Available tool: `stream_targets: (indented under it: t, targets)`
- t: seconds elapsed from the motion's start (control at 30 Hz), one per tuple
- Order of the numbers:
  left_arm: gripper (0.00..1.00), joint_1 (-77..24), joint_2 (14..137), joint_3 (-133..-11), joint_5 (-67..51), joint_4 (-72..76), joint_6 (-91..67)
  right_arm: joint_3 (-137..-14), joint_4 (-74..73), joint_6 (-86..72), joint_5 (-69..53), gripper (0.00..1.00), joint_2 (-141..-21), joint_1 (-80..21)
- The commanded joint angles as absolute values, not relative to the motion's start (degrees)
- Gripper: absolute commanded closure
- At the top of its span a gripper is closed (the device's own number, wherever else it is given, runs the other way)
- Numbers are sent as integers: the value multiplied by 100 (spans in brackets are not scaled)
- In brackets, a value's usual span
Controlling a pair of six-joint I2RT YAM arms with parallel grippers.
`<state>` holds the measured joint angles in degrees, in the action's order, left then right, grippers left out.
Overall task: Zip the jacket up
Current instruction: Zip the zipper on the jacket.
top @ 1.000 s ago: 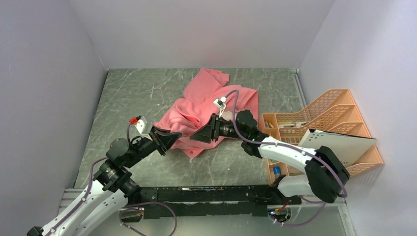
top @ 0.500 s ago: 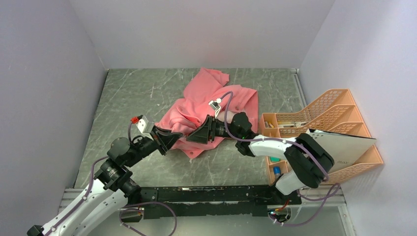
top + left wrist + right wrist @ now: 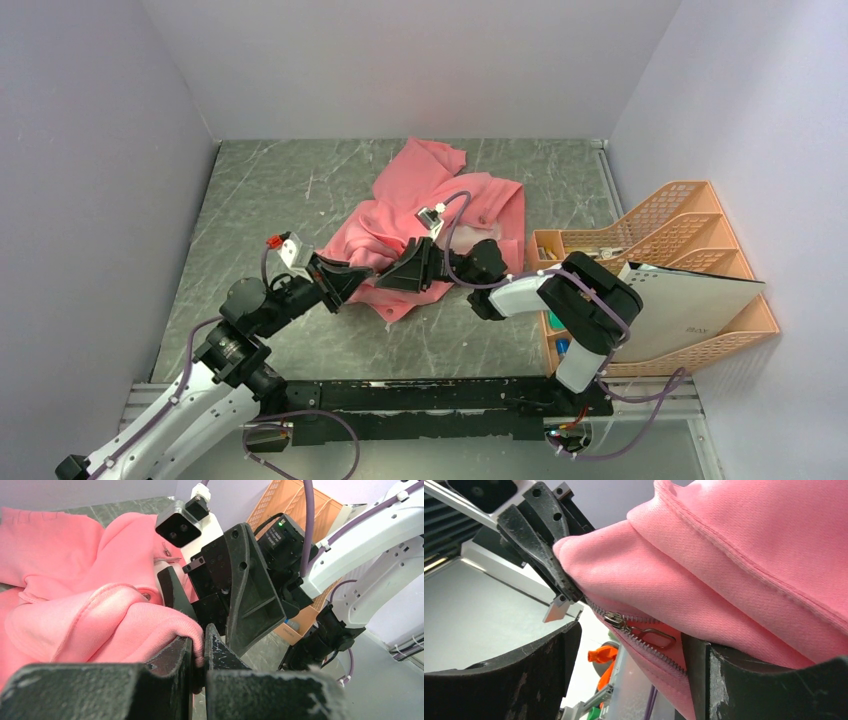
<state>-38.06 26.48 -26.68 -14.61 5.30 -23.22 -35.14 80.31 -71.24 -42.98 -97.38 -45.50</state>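
At the jacket's near edge, the left fingers [image 3: 172, 662] are pinched tight on a fold of the hem, and pink cloth bulges out above them. Just right of that grip, the right fingers [image 3: 524, 680] stand wide apart and hold nothing. They straddle the zipper [image 3: 644, 647], and its metal pull [image 3: 654, 636] hangs in the gap between them. The cloth reaches the inner face of one finger. The two pairs of fingers face each other, nearly tip to tip, with the raised hem between.

The jacket [image 3: 440, 200] is salmon pink and lies crumpled in a heap on the counter [image 3: 270, 190]. Its near edge is lifted off the surface, and the rest spreads away toward the far wall. The zipper's slider sits close under the left fingers' grip, with a line of teeth running down from it.

Right of the jacket stands an orange mesh rack [image 3: 700, 215] with stepped compartments. A white board [image 3: 690, 295] leans in the nearer ones. The slot beside the jacket holds small things too small to name.
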Motion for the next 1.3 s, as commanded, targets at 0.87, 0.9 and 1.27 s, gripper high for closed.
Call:
stream_targets:
  t: [0.87,0.9,1.27]
  targets:
    - [95,-3805,2412,-2795,-909,482,-2384,-3290,9663,-7614,-3803,50,-9026,-4438]
    - [95,-3806,2422,-2803,-913,478,-2378,-3306,9651,-7612,-3824,51,-9027,-4432]
    - [95,-3806,2505,-2846,-943,443,-2364,-3328,9103,-7296,-3871,67,-8921,-4433]
